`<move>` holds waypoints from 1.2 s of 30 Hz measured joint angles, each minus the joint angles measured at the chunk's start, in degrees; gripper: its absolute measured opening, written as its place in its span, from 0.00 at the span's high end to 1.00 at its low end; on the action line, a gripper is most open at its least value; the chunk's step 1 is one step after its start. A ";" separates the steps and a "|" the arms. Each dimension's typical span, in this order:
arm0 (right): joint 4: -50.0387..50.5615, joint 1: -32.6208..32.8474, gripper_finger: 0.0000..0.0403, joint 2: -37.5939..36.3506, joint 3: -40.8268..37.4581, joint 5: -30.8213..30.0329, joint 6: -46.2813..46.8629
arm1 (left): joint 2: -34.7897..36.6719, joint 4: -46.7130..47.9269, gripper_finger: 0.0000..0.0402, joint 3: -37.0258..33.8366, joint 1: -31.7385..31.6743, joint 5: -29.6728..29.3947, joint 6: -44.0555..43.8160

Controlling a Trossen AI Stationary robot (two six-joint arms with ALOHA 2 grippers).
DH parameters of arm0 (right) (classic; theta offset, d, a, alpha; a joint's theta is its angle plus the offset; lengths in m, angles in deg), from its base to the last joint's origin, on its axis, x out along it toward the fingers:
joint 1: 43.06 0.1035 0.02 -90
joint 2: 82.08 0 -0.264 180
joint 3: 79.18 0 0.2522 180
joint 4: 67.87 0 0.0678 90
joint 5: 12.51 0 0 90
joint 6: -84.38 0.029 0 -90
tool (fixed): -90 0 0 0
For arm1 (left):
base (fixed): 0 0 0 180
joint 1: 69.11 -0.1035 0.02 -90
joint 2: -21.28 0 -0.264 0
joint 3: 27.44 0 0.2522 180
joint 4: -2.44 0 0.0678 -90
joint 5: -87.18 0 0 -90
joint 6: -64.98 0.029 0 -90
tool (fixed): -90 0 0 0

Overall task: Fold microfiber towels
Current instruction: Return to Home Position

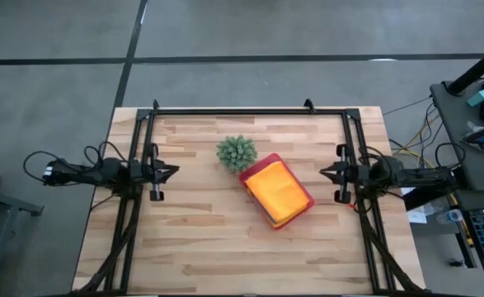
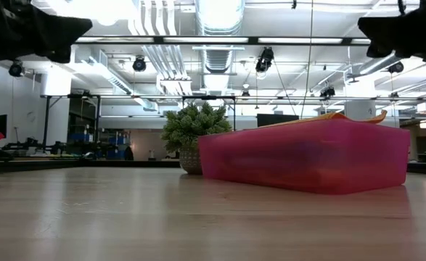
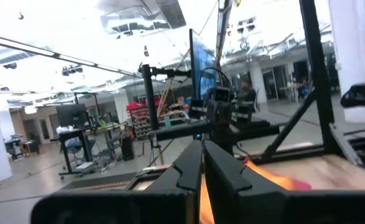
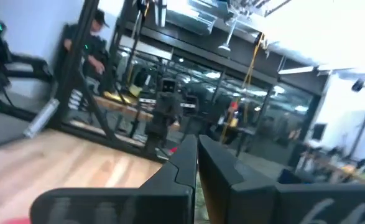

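Note:
An orange microfiber towel lies folded on top in the pink tray at the table's middle; any other towels beneath it are hidden. In the low view the orange towel shows just above the tray's rim. My left gripper is drawn back at the table's left side, shut and holding nothing. My right gripper is drawn back at the right side, shut and holding nothing. Each points level toward the table's middle, well clear of the tray.
A small spiky green plant in a pot stands just beyond the tray's far left corner. A black frame runs along the far edge and both sides. Bare wooden tabletop lies near the front. A person sits in the room beyond.

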 joint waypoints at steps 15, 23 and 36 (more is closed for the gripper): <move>10.96 -0.01 0.98 2.97 -0.02 -7.60 16.96 | -0.14 1.15 0.99 -0.08 0.00 -1.98 1.19; 10.88 -0.01 0.98 4.04 -0.02 -7.61 17.07 | -0.06 1.10 0.99 -0.11 0.00 -2.00 1.21; 10.88 -0.01 0.98 4.11 -0.05 -7.59 17.08 | -0.07 1.08 0.99 -0.17 0.00 -2.00 1.21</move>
